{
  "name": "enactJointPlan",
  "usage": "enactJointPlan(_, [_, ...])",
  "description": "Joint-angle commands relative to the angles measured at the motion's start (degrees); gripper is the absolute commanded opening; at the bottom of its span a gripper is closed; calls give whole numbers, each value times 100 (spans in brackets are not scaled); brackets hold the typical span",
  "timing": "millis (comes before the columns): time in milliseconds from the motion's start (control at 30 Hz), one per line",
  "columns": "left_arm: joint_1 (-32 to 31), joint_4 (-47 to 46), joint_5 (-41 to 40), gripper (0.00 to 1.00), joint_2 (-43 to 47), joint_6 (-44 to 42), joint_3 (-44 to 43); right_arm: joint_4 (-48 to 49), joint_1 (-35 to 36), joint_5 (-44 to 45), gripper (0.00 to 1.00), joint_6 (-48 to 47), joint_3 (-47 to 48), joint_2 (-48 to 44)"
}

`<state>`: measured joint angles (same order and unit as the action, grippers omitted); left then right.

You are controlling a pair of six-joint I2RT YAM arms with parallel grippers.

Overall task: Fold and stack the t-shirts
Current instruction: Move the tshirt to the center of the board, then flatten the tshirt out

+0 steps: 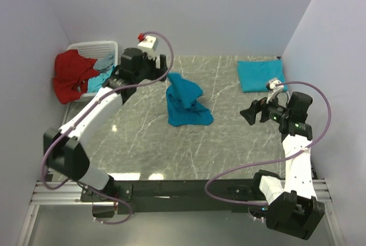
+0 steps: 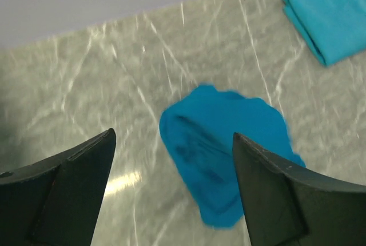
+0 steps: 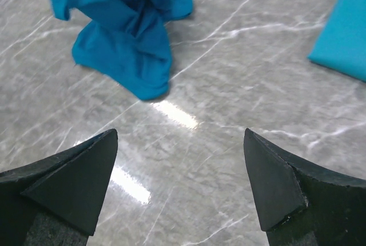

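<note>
Left gripper [image 2: 173, 136]: yours is wide open, holding nothing, near the crumpled t-shirt [image 1: 186, 106].
Right gripper [image 3: 180, 134]: wide open, empty too.
Crumpled t-shirt: middle of the worktop [image 1: 143, 137].
Folded t-shirt [image 1: 260, 75]: flat, far right.
Basket [image 1: 91, 47]: far left, red cloth [image 1: 71, 77] and blue cloth [image 1: 103, 64] inside.

Crumpled teal t-shirt [image 1: 186, 104] at centre, folded teal t-shirt [image 1: 260, 75] flat, far right

The left arm [image 1: 94, 108] stretches far forward, the left fingers [image 2: 74, 189] wide apart and empty. The right arm [image 1: 297, 160] stands bent, the right fingers [image 3: 68, 183] wide apart too.
</note>
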<state>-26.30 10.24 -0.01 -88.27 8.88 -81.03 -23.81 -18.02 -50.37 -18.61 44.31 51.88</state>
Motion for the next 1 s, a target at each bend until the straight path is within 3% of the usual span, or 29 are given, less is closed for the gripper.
enactJointPlan(0, [-76, -50, 344, 89, 890, -141, 631, -247, 106, -421, 96, -441, 288, 59])
enactJointPlan(67, [-85, 31, 919, 98, 1188, -604, 1228, -185, 158, -369, 96, -442, 262, 77])
enactJointPlan(133, [-137, 4, 1318, 99, 1486, -1027, 1746, -159, 176, -377, 96, -433, 244, 121])
enactJointPlan(333, [-296, 215, 529, 99, 1978, -924, 2021, -255, 237, -333, 96, -599, 235, 253])
enactJointPlan(533, [-296, -232, 1054, 99, 2666, -1082, 3198, -238, 974, 140, 96, -907, 192, 691])
enactJointPlan(667, [-323, -198, 1337, 98, 2237, -672, 2980, -211, 1932, 1028, 92, -741, 716, 1551])
enactJointPlan(767, [-323, 117, 1643, 81, 1569, -467, 2585, -597, 2267, 1012, 86, -565, 1637, 2788])
enactJointPlan(833, [-358, 443, 1715, 77, 1103, -370, 2303, -975, 2469, 1072, 81, -556, 2184, 3352])
enactJointPlan(967, [-551, 32, 2127, 78, 820, -492, 2390, -1608, 2812, 1248, 71, -521, 3676, 5002])
